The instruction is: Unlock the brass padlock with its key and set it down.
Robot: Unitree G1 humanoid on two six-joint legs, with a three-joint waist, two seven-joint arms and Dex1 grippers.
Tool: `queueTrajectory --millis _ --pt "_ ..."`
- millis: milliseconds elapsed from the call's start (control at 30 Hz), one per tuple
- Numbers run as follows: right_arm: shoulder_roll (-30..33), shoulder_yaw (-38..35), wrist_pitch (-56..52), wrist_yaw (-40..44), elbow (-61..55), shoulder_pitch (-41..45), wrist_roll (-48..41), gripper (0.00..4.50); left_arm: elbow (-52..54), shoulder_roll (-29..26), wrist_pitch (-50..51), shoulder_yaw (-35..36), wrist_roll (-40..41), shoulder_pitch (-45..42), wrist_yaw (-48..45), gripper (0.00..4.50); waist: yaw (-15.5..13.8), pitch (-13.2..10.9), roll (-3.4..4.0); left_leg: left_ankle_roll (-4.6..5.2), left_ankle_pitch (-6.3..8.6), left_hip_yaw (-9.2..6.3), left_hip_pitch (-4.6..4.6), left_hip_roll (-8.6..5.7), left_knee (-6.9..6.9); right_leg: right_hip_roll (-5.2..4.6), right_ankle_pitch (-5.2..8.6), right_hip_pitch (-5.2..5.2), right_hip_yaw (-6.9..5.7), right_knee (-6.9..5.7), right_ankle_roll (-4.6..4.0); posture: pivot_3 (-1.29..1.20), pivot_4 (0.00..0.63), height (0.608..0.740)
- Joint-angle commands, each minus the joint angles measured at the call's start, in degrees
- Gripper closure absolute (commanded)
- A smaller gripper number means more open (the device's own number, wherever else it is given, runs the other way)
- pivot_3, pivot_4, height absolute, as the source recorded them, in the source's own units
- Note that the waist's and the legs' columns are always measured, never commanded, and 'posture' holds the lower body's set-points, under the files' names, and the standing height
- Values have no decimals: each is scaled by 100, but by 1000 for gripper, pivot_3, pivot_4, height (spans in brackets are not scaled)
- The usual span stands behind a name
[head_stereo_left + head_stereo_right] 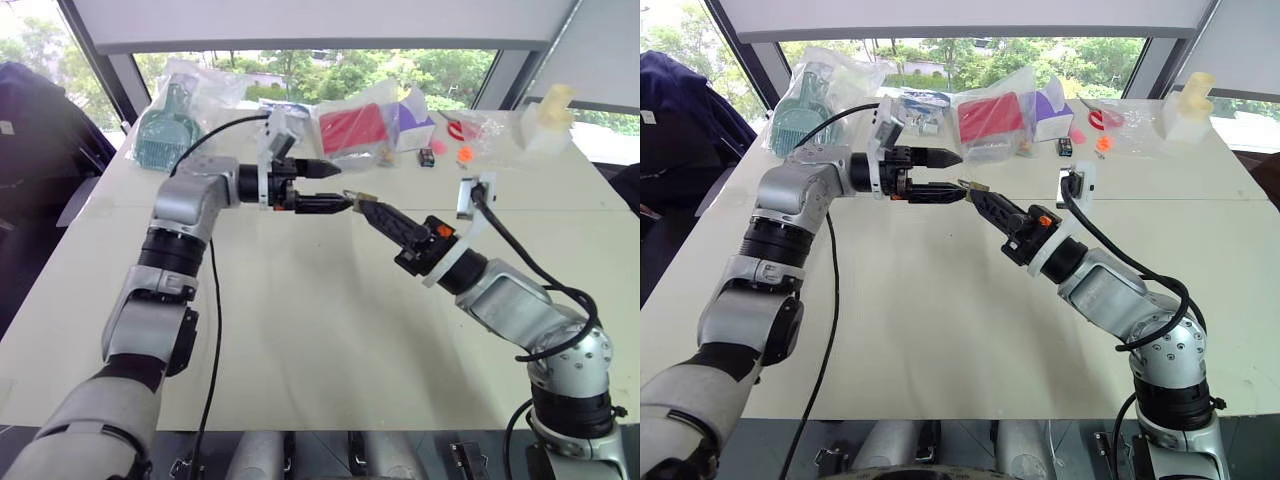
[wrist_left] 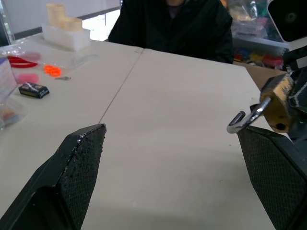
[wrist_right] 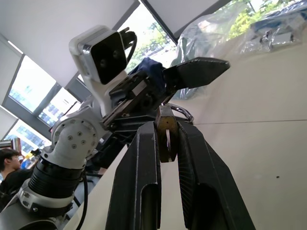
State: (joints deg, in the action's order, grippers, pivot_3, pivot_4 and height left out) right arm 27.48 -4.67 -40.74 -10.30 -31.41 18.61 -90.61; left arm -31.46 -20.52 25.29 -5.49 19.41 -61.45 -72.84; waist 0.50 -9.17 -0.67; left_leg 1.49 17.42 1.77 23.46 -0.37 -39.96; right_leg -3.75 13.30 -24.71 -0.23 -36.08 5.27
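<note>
Above the middle of the white table, the right gripper clenches the brass padlock between its fingertips. Just left of it in the frame, the left gripper stands released, jaws wide. Its wrist view shows the padlock's silvery shackle swung loose as a hook; the right wrist view shows the brass body pinched edge-on.

arms: silver shells, black joint rings
cables: black, looping off each wrist
cameras: white housings
fingers: black, pebbly pads
right wrist: orange dot
</note>
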Motion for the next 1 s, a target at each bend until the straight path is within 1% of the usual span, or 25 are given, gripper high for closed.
queueTrajectory --millis 33,300,400,533,700,800,900,1000 --pt "-36 17 46 56 -300 15 -162 4500 -85 122 -220 83 -21 -284 89 21 1 0 0 0 0 0 0 0 0 0 0 0 0 0 0 0 150 740" --pt "-69 108 50 2 -328 -93 -150 4500 -252 273 -345 240 23 -478 309 21 9 0 0 0 0 0 1 0 0 0 0 -1 0 0 0 0 150 740" --pt "-78 13 128 -56 -258 -71 -135 4500 -239 71 -235 103 -82 -336 137 21 22 0 0 0 0 0 1 0 1 0 0 -2 0 -1 0 0 150 740" --pt "-136 -453 435 -272 11 -85 -487 4500 -227 -354 -290 -113 -389 82 3 21 30 0 1 0 0 0 -1 0 3 1 0 -3 0 -2 0 0 150 740" --pt "106 -574 123 -480 724 -382 -810 4500 1222 -901 858 -70 40 904 -242 21 16 -1 0 0 0 -1 1 2 6 -5 1 -3 1 0 -1 0 150 740" --pt "197 -389 -308 -553 1481 -432 -1040 4500 2468 -1241 1876 33 612 1417 -323 21 18 -2 2 -1 0 -1 5 1 6 -15 11 -4 2 5 -20 0 150 740" --pt "178 -229 -680 -577 2112 -272 -1120 4500 3291 -1461 2531 185 1072 1791 -183 21 36 -7 12 -2 0 0 4 -2 6 -26 14 -4 2 7 -26 0 150 740" --pt "134 -103 -978 -636 2548 -29 -1068 4500 3794 -1580 2803 242 1297 2065 33 21 40 -16 27 -7 -2 0 1 -3 6 -26 15 -4 2 3 -29 0 150 740"
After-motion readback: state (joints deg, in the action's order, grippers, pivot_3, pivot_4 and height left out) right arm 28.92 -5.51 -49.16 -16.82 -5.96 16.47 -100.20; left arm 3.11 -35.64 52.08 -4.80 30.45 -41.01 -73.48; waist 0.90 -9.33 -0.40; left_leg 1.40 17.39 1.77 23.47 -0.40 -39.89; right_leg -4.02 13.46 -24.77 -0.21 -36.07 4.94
